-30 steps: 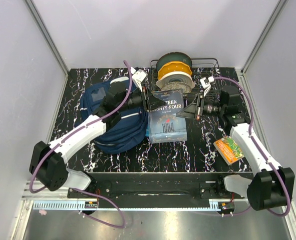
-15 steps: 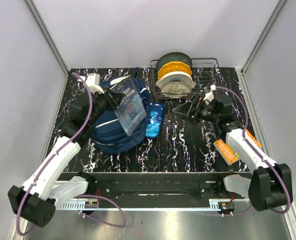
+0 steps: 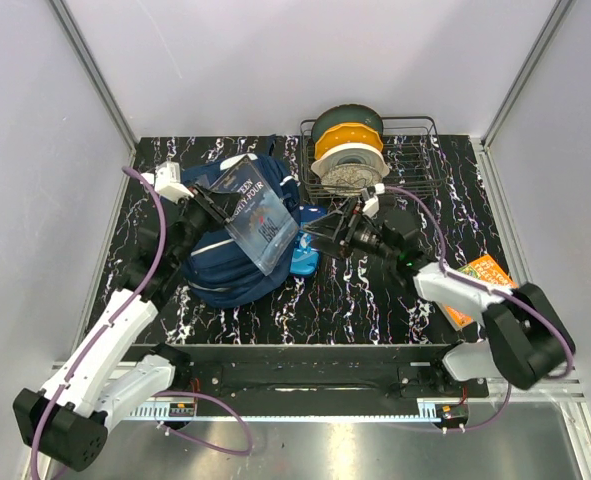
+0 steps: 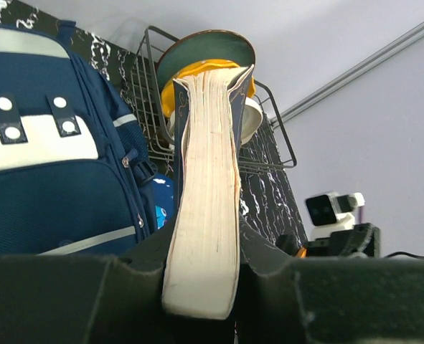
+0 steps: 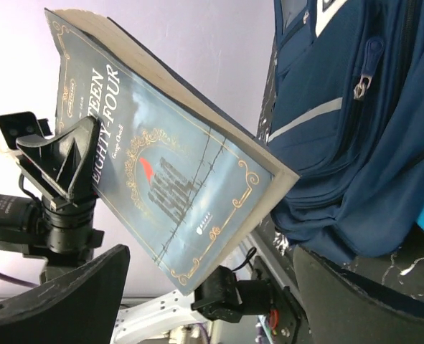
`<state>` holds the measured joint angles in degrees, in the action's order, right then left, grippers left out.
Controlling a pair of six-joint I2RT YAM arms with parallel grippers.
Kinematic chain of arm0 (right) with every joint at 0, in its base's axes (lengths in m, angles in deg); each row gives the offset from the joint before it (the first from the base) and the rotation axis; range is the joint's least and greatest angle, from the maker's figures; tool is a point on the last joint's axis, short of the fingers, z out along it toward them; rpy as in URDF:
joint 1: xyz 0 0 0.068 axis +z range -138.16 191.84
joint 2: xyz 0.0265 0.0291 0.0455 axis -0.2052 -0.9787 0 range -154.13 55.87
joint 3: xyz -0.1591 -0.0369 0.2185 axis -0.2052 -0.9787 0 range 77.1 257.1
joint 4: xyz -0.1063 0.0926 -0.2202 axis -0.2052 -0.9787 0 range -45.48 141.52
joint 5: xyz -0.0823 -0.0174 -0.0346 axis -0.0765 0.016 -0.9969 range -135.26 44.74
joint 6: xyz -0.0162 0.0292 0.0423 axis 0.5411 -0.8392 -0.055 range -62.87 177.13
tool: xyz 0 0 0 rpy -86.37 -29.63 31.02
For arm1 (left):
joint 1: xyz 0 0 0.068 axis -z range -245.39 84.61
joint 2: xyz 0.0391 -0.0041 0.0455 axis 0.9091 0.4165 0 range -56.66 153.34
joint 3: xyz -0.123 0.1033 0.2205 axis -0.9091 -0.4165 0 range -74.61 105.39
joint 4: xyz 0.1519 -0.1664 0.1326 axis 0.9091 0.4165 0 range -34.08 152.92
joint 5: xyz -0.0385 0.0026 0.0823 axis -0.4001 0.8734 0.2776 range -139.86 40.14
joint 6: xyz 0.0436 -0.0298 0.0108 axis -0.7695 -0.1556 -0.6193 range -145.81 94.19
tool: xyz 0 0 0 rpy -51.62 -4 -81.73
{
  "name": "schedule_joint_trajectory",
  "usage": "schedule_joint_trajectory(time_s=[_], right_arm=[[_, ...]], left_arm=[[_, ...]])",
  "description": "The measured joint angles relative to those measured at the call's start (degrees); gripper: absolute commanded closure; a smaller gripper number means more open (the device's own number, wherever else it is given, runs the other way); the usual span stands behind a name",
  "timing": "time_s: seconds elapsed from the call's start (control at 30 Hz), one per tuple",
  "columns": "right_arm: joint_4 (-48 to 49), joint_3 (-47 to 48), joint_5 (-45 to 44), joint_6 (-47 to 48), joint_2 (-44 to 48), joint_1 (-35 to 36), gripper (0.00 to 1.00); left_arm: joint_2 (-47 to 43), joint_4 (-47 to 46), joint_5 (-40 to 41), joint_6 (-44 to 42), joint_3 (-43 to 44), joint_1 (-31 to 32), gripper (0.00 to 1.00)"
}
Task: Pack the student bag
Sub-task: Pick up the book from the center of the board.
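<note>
Carrying the paperback single-handed now: clamped across its covers near one edge in the left gripper, page block squeezed between the two pads, cover tilted and raised above the student bag. Swung there from the middle of the marbled table, where held from both sides a second ago. Let go by the right gripper, since spread wide with nothing between the fingers, and brought across to hover just beside the bright-blue pencil case at the bag's right flank. Found on the left half of the table, under the book: the navy bag, front pocket and white patches showing (whether the main opening gapes beneath the book, not possible to tell from any view). Handover judged complete, then; insertion not yet done, with the book seemingly clear of the fabric. Likely next: tipping the book down toward the bag's mouth, with the free right gripper well placed either to tug the opening wider or to take the pencil case. Untouched behind: wire basket of plates and bowls, plus an orange packet off to the right.
</note>
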<state>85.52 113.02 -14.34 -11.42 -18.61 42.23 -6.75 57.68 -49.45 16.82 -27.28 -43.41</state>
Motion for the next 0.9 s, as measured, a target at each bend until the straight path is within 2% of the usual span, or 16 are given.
schedule_joint_trajectory(time_s=[0.17,0.5,0.7,0.9], right_arm=[[11.37,0.02,0.09,-7.98,-9.53,2.4,0.01],[24.3,0.07,-1.53,-16.85,-18.25,7.63,0.03],[26.34,0.07,-2.43,-18.75,-19.41,8.46,0.02],[22.97,0.11,-4.5,-16.59,-16.85,8.76,0.02]], left_arm=[[0.02,-3.89,-0.7,2.91,-4.04,-0.15,1.0],[-0.22,-12.28,-1.75,6.97,-9.51,-0.76,1.0],[-1.27,-12.98,-1.73,6.8,-9.51,-0.85,1.0],[-2.27,-13.27,-1.79,6.73,-9.51,-1.05,1.0]])
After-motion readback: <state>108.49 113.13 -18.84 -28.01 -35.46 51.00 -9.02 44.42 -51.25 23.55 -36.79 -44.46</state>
